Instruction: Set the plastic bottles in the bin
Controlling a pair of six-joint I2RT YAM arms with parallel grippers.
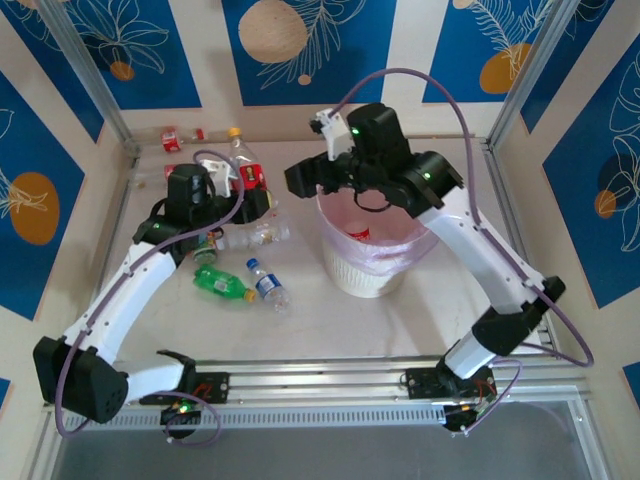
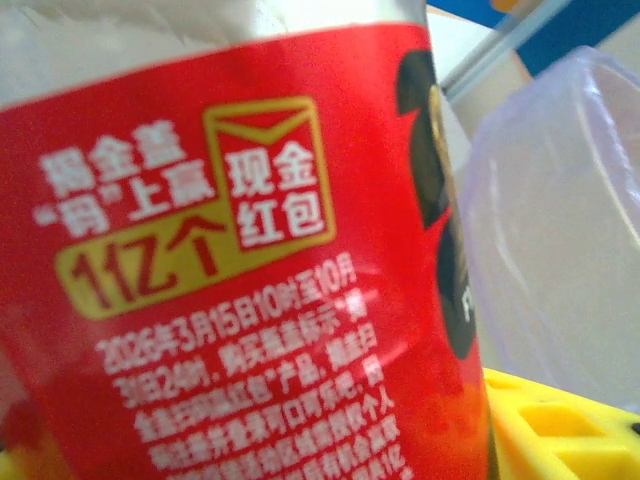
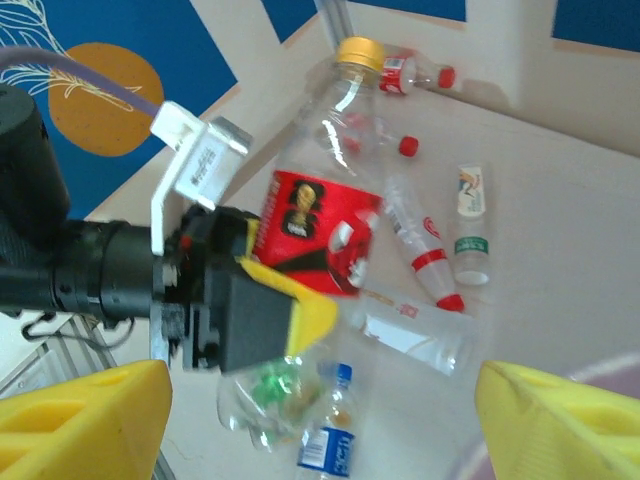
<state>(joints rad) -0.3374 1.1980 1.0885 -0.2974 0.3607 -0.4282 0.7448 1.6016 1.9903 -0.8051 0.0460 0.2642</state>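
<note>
1. From above, the left end effector (image 1: pixel 243 198) is clamped on a yellow-capped bottle (image 1: pixel 243 160) with a red label, held to the left of the bin (image 1: pixel 365 275). The right end effector (image 1: pixel 312 178) hangs at the bin's far left rim. Other bottles (image 1: pixel 245 285) lie on the tabletop (image 1: pixel 300 325).
2. Left wrist: the held bottle's red label sits close against the lens, above a yellow finger (image 2: pixel 560 425).
3. Right wrist: its two yellow fingers (image 3: pixel 85 425) stand wide apart with nothing gripped between them.

The bottle (image 3: pixel 340 130) I've got: clear glossy plastic, crinkly, with a slick shiny red label (image 2: pixel 200 330). The bin (image 1: pixel 352 278) is ribbed white plastic, thin pink film liner (image 1: pixel 398 240). My right fingers (image 3: pixel 85 425) look matt yellow plastic.
</note>
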